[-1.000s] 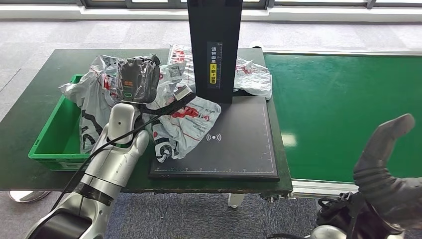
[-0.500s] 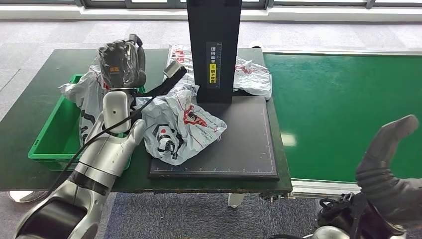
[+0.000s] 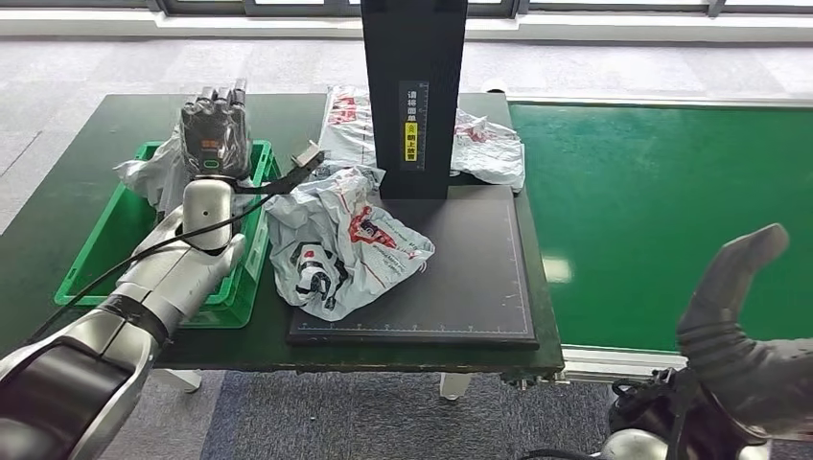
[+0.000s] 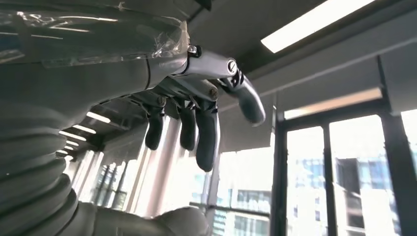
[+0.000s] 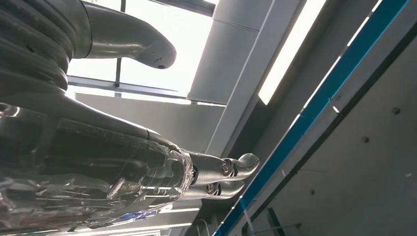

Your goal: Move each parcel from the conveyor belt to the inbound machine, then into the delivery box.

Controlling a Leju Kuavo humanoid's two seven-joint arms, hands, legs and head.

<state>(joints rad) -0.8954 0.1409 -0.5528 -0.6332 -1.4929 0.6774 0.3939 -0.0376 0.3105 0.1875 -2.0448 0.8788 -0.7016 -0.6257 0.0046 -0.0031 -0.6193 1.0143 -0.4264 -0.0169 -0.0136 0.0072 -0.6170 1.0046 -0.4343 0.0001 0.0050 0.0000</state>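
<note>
1. One parcel (image 3: 340,244) lies on the inbound machine (image 3: 470,278), beside my left hand (image 3: 213,129); its fingers (image 4: 206,137) are released, holding nothing.
2. My right hand (image 3: 743,326) is low; I see its fingers (image 5: 231,169) stretched out, nothing held.

The black column (image 3: 413,96) rises from the far edge of the scan pad (image 3: 460,278) and blocks any straight pass across the worktop (image 3: 58,206) there. A crumpled parcel (image 3: 336,244) covers the pad's left part and overhangs its left edge; the pad's right part lies bare. Two more parcels (image 3: 484,144) lie behind the column. The left hand (image 3: 216,129) hangs over the green box (image 3: 240,287), fingers (image 4: 206,137) apart and holding nothing. The belt (image 3: 662,211) is bare.
</note>
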